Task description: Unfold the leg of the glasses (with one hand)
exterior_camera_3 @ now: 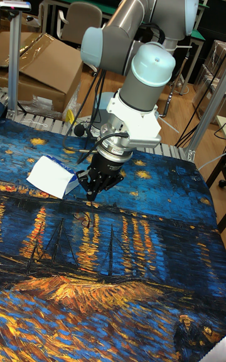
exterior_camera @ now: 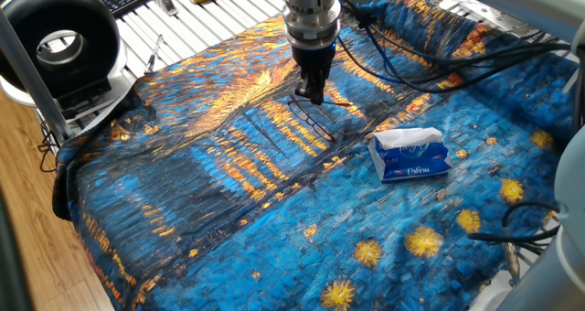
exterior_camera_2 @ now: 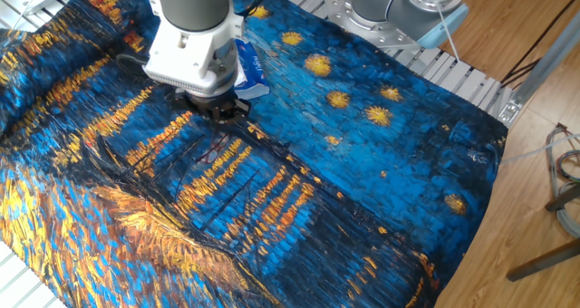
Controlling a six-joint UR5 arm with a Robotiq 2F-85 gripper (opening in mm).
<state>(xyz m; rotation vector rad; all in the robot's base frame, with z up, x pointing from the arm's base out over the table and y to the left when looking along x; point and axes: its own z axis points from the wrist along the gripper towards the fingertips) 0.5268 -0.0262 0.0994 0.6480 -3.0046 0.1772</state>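
The glasses (exterior_camera: 315, 121) are thin and dark reddish, held above the blue-and-orange painted cloth (exterior_camera: 228, 192) near its middle. One leg (exterior_camera: 339, 101) sticks out to the right from under the fingers. The hand, my black gripper (exterior_camera: 311, 97), points straight down at the frame's far end, fingers close together on the glasses. In the other fixed view the gripper (exterior_camera_2: 218, 114) stands just above the glasses (exterior_camera_2: 213, 148). In the tall view the gripper (exterior_camera_3: 94, 195) hangs above the cloth, and the glasses are too faint to make out.
A blue-white tissue pack (exterior_camera: 411, 155) lies right of the glasses, also seen as the tissue pack (exterior_camera_2: 250, 69). Black cables (exterior_camera: 411, 64) trail across the far cloth. A black ring device (exterior_camera: 59, 41) stands at the left edge. A second arm's base (exterior_camera_2: 408, 9) sits beyond the cloth.
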